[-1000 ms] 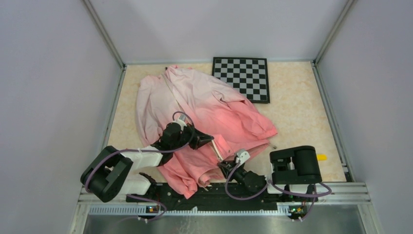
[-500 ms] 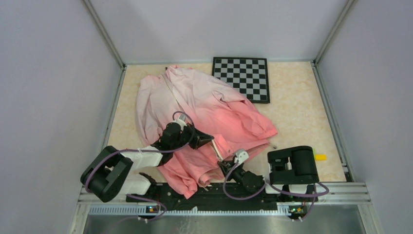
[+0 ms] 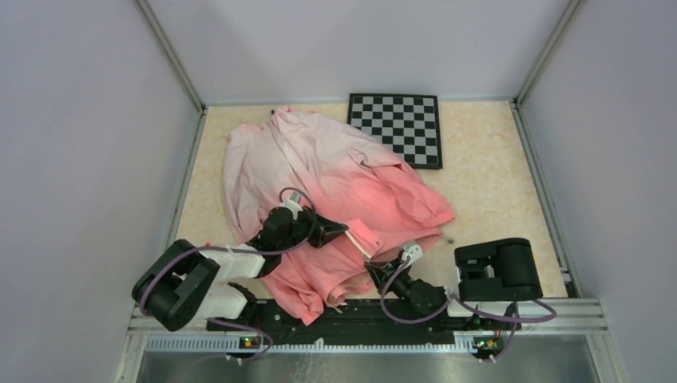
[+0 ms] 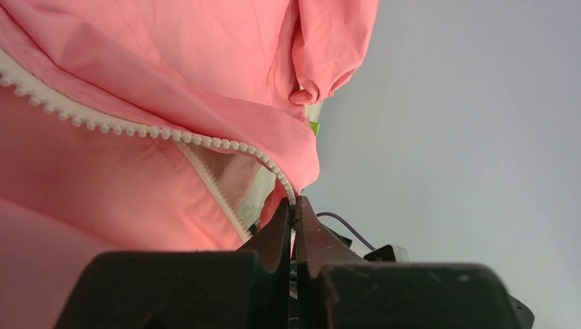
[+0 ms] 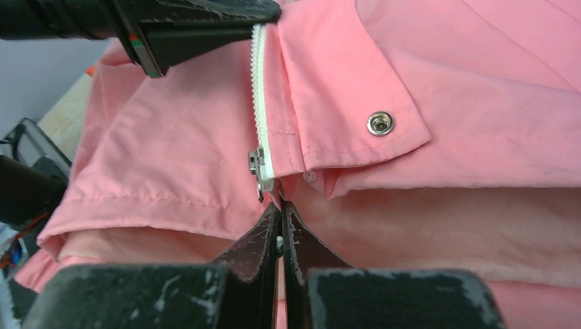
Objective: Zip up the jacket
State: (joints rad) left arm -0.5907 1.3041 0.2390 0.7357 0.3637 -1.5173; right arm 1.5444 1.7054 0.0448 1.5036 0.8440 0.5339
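Jacket (image 3: 335,179): is lying rumpled on the table (image 3: 487,191), pale collar far, coral hem nearest the arms.
Left gripper (image 4: 294,214): is pinching the white zipper (image 4: 137,127) edge, fingers together.
Right gripper (image 5: 277,219): is clamping the hem just below the zipper's end.

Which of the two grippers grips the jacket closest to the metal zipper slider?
The right gripper: it is shut on the jacket just below the metal slider. The left gripper pinches the white zipper farther up.

Crumpled jacket (image 3: 343,179); pale pink fading to coral; white zipper (image 5: 260,103) unzipped.
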